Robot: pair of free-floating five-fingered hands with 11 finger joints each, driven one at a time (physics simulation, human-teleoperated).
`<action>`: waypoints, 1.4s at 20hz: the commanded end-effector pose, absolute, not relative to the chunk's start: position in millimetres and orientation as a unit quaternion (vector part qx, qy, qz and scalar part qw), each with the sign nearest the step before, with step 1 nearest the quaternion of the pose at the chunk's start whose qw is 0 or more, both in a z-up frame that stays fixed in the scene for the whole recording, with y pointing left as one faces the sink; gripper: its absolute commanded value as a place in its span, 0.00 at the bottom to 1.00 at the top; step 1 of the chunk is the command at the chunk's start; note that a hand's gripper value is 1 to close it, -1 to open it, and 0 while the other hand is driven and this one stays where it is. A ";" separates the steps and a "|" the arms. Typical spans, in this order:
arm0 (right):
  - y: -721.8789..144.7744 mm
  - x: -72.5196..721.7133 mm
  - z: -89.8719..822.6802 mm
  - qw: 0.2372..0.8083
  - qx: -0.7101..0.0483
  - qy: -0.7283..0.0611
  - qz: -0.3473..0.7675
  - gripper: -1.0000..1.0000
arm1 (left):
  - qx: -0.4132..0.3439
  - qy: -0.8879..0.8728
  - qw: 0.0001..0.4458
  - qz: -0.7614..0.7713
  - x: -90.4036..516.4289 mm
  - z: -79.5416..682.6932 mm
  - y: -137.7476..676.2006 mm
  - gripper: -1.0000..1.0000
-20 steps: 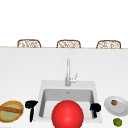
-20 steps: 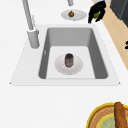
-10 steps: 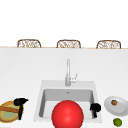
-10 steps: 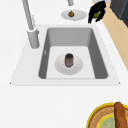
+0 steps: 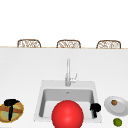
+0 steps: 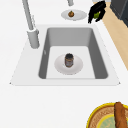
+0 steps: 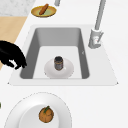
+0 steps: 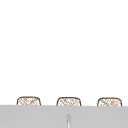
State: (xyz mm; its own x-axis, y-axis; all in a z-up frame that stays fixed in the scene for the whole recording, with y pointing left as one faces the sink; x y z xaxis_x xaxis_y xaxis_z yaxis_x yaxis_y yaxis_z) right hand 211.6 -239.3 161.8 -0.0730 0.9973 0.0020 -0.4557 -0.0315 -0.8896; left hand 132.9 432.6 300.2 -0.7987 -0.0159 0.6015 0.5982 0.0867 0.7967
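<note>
Right hand (image 5: 95,108) hovers at sink's right rim, fingers curled, empty | small green round lime (image 5: 117,122) sits just beside on white worktop (image 5: 25,72): light, firm, rolls easily, pinch across its middle | left hand (image 5: 11,103) rests over yellow round plate (image 5: 17,115), grip unclear.

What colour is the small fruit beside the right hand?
Green: the lime, clearest in the front view.
</note>
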 end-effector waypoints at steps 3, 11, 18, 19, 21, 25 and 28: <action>-239.3 211.6 161.8 0.581 -0.354 -0.382 0.625 0.50 | -0.234 -0.690 0.250 -0.638 161.9 257.6 460.8 0.00; -239.3 211.6 161.8 0.581 -0.354 -0.382 0.625 0.50 | -0.223 -0.697 0.230 -0.641 200.5 219.6 483.5 0.00; -239.3 211.6 161.8 0.581 -0.354 -0.382 0.625 0.50 | -0.222 -0.698 0.232 -0.640 220.5 185.2 494.1 0.00; -239.3 211.6 161.8 0.581 -0.354 -0.382 0.625 0.50 | -0.220 -0.698 0.235 -0.640 220.6 179.7 495.0 0.00; -239.3 211.6 161.8 0.581 -0.354 -0.382 0.625 0.50 | -0.216 -0.698 0.237 -0.640 219.8 169.0 497.3 0.00; -239.3 211.6 161.8 0.581 -0.354 -0.382 0.625 0.50 | -0.216 -0.696 0.243 -0.640 236.8 151.9 501.3 0.00; -239.3 211.6 161.8 0.581 -0.354 -0.382 0.625 0.50 | -0.222 -0.694 0.249 -0.638 251.6 147.4 504.2 0.00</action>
State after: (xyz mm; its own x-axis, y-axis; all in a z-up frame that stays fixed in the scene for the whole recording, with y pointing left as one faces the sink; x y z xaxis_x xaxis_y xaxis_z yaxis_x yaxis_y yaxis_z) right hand 211.6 -239.3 161.8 -0.0730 0.9973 0.0020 -0.4557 -0.0315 -0.8896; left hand 237.7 500.5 152.8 -0.7919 -0.0114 0.6105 0.6074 0.0884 0.7895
